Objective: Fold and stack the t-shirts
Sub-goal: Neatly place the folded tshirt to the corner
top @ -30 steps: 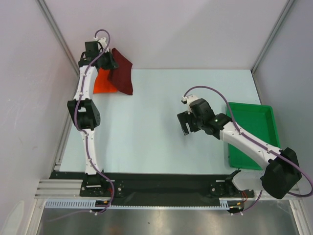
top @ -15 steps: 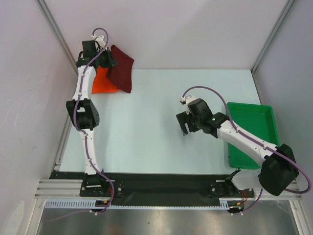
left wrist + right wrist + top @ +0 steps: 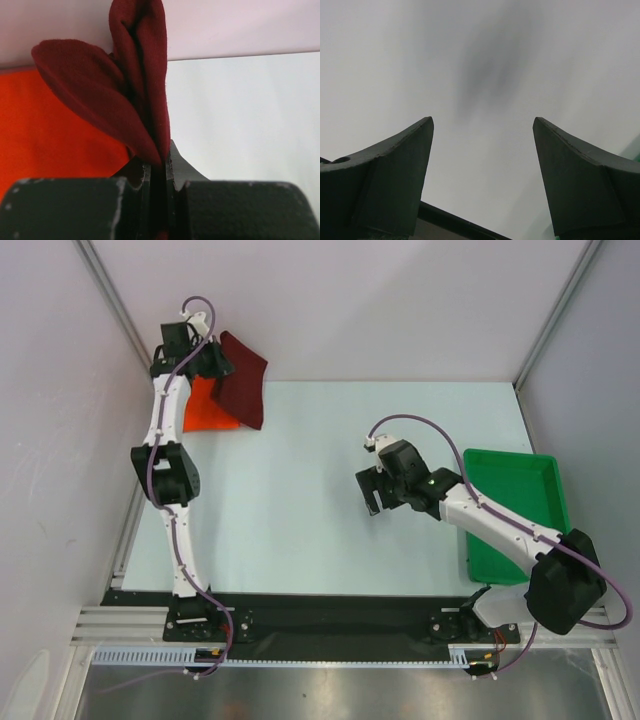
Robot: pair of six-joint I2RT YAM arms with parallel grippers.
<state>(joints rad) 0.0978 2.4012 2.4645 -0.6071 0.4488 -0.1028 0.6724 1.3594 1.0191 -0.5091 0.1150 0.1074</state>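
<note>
Plainly, we had the left gripper (image 3: 158, 167) clamped on the maroon t-shirt (image 3: 95, 95), the right gripper (image 3: 482, 135) spread wide and empty.

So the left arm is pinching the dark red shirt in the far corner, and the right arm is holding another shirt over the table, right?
Not quite. The right arm's fingers are spread open and hold nothing, as the right wrist view shows. The left arm's fingers do pinch the dark red shirt in the far corner.
</note>
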